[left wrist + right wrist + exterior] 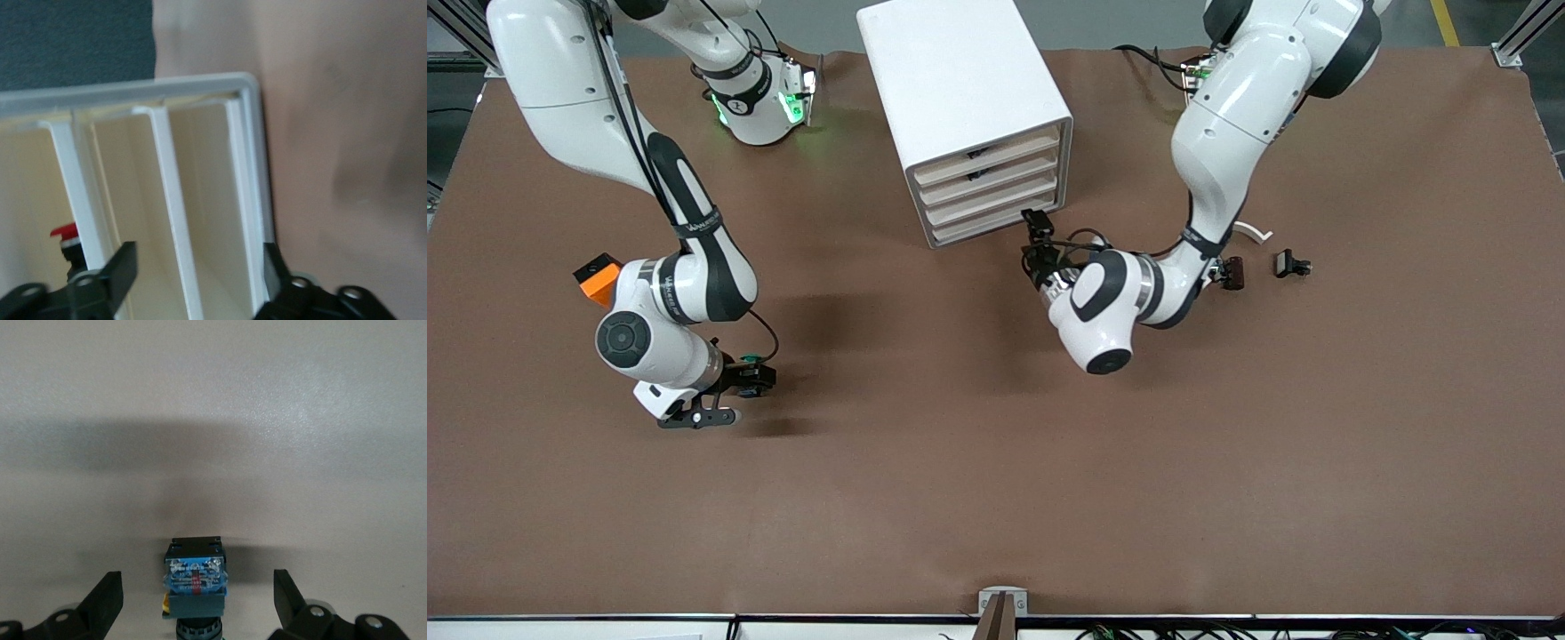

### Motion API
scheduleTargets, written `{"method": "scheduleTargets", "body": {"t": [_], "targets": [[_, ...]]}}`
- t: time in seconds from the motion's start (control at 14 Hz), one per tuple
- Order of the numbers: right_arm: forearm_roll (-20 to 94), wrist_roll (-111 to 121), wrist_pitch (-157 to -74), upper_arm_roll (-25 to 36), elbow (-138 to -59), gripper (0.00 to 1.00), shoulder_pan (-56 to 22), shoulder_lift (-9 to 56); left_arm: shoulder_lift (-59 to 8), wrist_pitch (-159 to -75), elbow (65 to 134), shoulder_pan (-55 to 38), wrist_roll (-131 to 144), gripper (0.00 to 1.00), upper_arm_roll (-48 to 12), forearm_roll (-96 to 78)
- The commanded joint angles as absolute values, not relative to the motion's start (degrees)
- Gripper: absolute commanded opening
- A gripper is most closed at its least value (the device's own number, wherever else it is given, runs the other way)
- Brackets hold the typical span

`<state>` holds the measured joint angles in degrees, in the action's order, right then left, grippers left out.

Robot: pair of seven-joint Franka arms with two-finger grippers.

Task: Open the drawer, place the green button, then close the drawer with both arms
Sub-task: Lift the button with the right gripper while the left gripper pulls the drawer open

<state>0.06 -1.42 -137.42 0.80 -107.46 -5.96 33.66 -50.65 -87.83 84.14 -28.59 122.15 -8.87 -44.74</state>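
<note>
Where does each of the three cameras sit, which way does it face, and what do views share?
Front view: high across the table, facing both arms; left gripper at the cabinet, right gripper at the button.
Left wrist view: on the left wrist, facing the drawer fronts; its fingers show.
Right wrist view: on the right wrist, facing the button; its open fingers show.
Shared: front and right wrist show the button.

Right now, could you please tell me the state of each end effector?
Left end effector: open, at the corner of the lowest drawer, holding nothing.
Right end effector: open, straddling the button, not gripping it.
</note>
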Motion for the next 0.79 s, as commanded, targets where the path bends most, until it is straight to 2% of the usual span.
{"method": "scheduleTargets", "body": {"t": [0.0,0.07,0.14,0.29,0.43,0.5,0.57,0.64,0.71], "targets": [[-0.8,-1.2,-137.4,1.1,-106.4,1.0,-6.2,34.6,-52.4,-86.9,83.1,-31.7,124.6,0.7,-8.5,-47.8],[-0.8,-1.2,-137.5,1.1,-106.3,1.0,-6.3,35.0,-52.6,-86.9,83.1,-32.3,125.0,0.62,-8.5,-48.2],[-0.9,-1.3,-137.5,1.1,-106.3,1.0,-6.2,35.0,-53.6,-86.9,83.1,-32.4,125.0,0.61,-8.5,-49.0],[-0.9,-1.2,-137.5,1.1,-106.0,0.62,-6.2,35.1,-54.6,-86.9,83.1,-34.5,125.1,0.61,-8.5,-50.9],[-0.8,-1.2,-137.5,1.0,-105.6,0.32,-6.2,35.4,-54.9,-87.0,83.1,-35.5,125.1,0.45,-8.5,-51.2],[-0.8,-1.2,-137.5,1.0,-105.5,0.23,-6.2,35.5,-54.9,-87.0,83.1,-35.6,125.2,0.39,-8.5,-51.2],[-0.8,-1.2,-137.4,1.0,-105.3,0.15,-6.2,35.5,-54.9,-87.0,83.1,-35.6,125.2,0.2,-8.5,-51.2],[-0.8,-1.2,-137.4,1.0,-104.9,0.12,-6.2,35.7,-54.8,-87.0,83.0,-35.2,125.2,0.02,-8.4,-51.1],[-0.8,-1.2,-137.3,1.0,-104.8,0.09,-6.2,35.8,-54.8,-87.0,82.8,-34.9,125.1,0.0,-8.2,-51.0]]}}
